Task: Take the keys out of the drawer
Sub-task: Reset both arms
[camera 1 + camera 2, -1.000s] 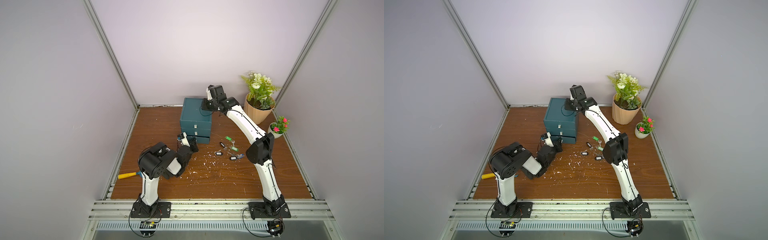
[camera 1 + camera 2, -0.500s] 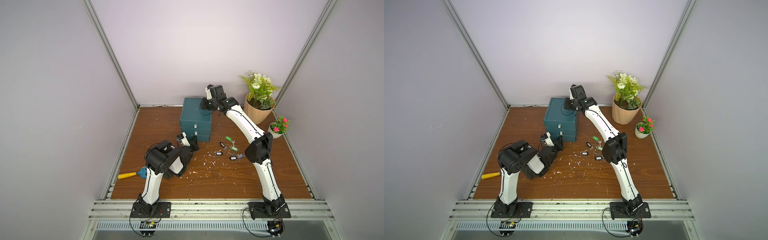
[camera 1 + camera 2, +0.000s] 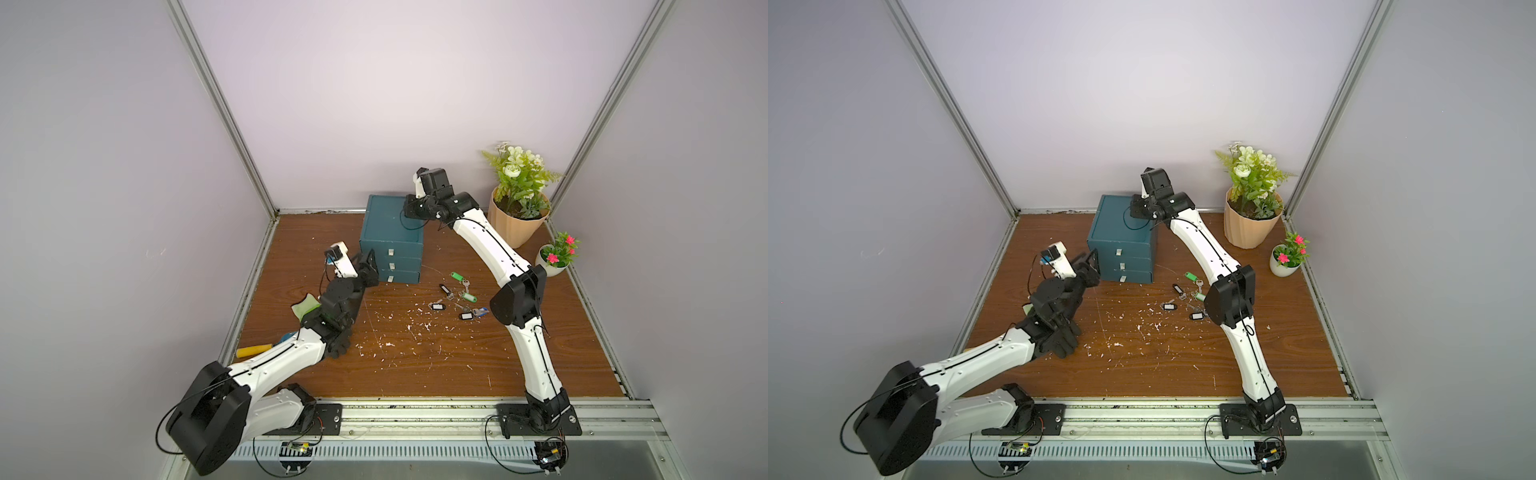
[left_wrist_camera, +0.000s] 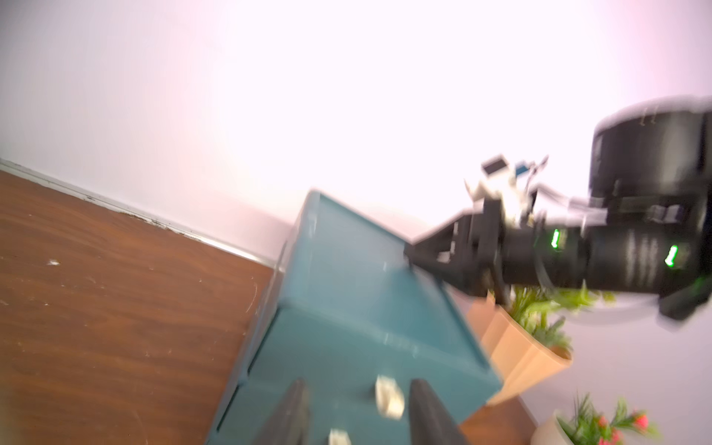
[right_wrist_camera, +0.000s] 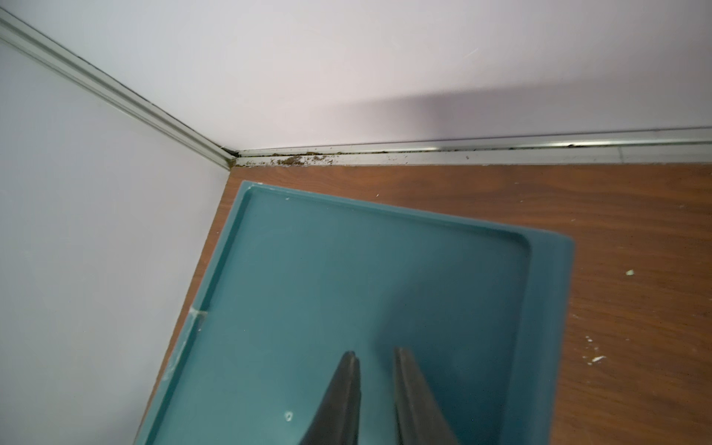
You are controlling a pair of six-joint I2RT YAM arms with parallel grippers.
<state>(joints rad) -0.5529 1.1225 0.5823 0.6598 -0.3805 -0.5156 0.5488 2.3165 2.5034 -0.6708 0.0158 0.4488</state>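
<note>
Teal drawer unit (image 3: 392, 232) stands at the back of the wooden bench (image 3: 415, 365); its three fronts with white pulls (image 3: 390, 265) look pushed in. Keys (image 3: 468, 297) lie loose on the bench, outside the unit, on the robot's right of it and near the right arm's elbow. Green, black and blue tags are visible, well apart from both claws. Left claw (image 4: 358, 385) sits just in front of the drawer fronts at the unit's left corner. Its fingers (image 4: 293, 408) are spread fairly wide and hold nothing; one pull shows in the gap beyond them, and the wrist view is blurred. Right claw (image 5: 373, 351) hangs over the unit's recessed top with a narrow gap between its jaws, gripping nothing. White flecks (image 3: 399, 328) are scattered mid-bench. Two potted plants (image 3: 517, 195) stand at the back right corner.
</note>
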